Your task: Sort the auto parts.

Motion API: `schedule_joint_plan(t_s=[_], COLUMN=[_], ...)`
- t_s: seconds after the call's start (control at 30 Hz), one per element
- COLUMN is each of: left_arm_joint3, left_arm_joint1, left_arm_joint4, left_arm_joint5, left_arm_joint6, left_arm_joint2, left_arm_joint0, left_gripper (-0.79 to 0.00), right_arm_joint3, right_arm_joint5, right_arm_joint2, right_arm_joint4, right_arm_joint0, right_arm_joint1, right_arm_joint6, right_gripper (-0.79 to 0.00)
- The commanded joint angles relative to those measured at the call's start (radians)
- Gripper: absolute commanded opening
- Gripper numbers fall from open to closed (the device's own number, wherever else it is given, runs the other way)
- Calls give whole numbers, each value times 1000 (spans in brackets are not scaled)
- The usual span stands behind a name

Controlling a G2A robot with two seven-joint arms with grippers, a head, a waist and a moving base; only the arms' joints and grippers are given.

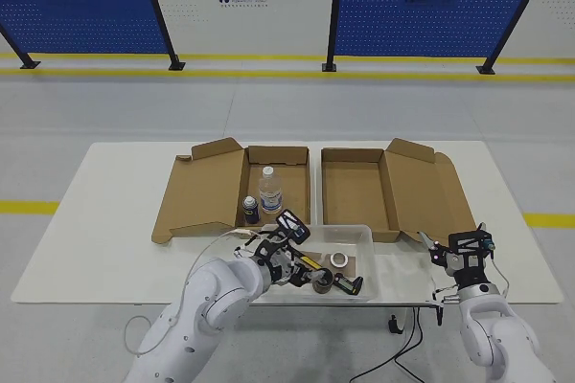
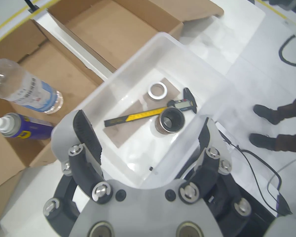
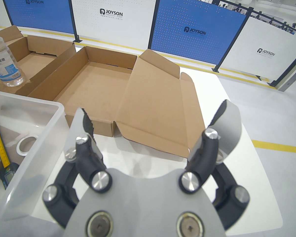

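Wide-open left gripper (image 2: 144, 119) hovers over the near clear plastic bin (image 2: 162, 36), which contains a yellow-scaled digital caliper (image 2: 138, 117), dark metal sleeve (image 2: 170, 122) and silver ring (image 2: 157, 91). Right gripper (image 3: 153, 108), spread wide, hangs to its right. Blue-labelled clear bottle (image 2: 22, 87) and blue spray can (image 2: 22, 127) stand in the left cardboard box (image 1: 287, 182).

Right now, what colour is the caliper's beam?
Yellow, with black ends. The caliper shows best in the left wrist view.

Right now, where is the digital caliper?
Left wrist view: the caliper lies flat in the clear bin at the table's near edge, between the silver ring and the dark sleeve, by the left claw.
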Motion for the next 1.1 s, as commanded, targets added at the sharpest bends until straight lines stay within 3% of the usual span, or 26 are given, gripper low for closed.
schedule_joint_plan(t_s=[0.0,0.43,0.53,0.93,1.07], left_arm_joint3=[1,1,4,187,259], left_arm_joint1=[1,1,-2,-66,-82], left_arm_joint4=[2,2,-8,-103,-116], left_arm_joint5=[-3,-2,44,336,371], left_arm_joint6=[2,7,0,-261,-281], left_arm_joint2=[2,2,8,197,237], left_arm_joint0=[2,3,-9,-244,-292], left_gripper=[0,0,0,0,-212], right_arm_joint3=[0,0,0,0,0], right_arm_joint5=[0,0,0,0,0], right_arm_joint2=[0,0,0,0,0], right_arm_joint4=[0,0,0,0,0], right_arm_joint0=[0,0,0,0,0], right_arm_joint1=[0,0,0,0,0], right_arm_joint6=[0,0,0,0,0], right_gripper=[0,0,0,0,0])
